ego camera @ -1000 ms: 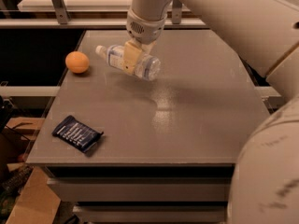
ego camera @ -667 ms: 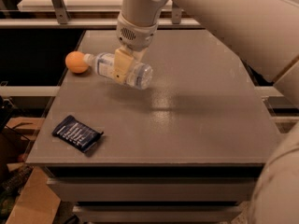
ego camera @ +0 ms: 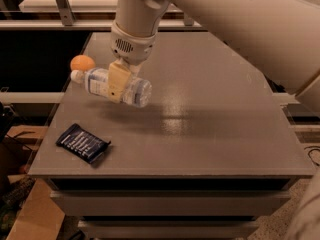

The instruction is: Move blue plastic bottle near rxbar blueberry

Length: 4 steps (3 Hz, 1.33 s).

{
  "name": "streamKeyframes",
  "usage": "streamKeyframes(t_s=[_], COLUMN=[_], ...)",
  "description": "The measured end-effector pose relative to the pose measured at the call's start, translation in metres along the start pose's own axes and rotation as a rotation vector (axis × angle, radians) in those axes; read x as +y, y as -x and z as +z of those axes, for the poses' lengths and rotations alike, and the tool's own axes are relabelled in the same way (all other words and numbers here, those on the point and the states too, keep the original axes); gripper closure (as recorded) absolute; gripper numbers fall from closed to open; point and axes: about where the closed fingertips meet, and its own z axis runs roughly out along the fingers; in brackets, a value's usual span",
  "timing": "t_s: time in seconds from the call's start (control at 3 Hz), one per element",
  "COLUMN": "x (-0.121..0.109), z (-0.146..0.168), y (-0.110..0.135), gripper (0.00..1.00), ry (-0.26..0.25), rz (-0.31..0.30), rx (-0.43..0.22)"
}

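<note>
While aloft over the table, blue plastic bottle pinched crosswise between gripper fingers.

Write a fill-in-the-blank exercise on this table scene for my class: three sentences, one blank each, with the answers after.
1. The hand, above the table, is shut on the ______.
2. The bottle lies sideways in the grip, its white ______ toward the orange.
3. The dark bar lies flat on the ______.
Missing words: bottle; cap; table.
</note>
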Motion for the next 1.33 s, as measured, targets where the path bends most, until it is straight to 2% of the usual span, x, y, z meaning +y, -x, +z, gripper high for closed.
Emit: streamKeyframes(t_s=[1.0, 1.33], x=[0.038, 0.051], z=[0.036, 0.043], y=[-0.021, -0.017], gripper=[1.00, 1.00], ry=[0.041, 0.055], rz=[0.025, 0.011], rx=[0.048, 0.047])
